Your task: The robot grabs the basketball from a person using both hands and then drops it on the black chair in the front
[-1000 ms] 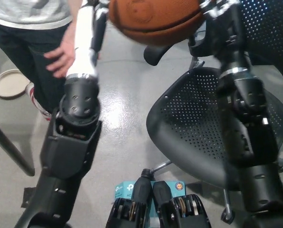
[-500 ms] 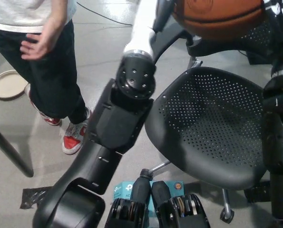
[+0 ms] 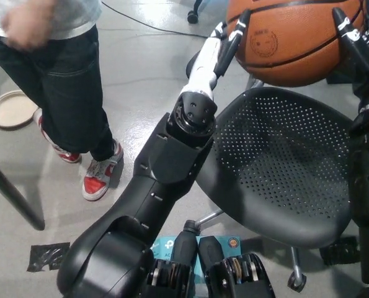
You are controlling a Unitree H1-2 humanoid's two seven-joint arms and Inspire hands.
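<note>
Orange rubber basketball, top cropped by frame edge, held above perforated black chair seat, white left hand and black right hand apparently clasping its sides, palms hidden.

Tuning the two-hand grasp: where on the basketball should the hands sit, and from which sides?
On opposite flanks of the basketball, about mid-height, pressing inward: left hand from its left, right hand from its right, as now. A round, smooth ball has no edge to hook, so only a squeeze across its width likely holds it above the black chair.
</note>
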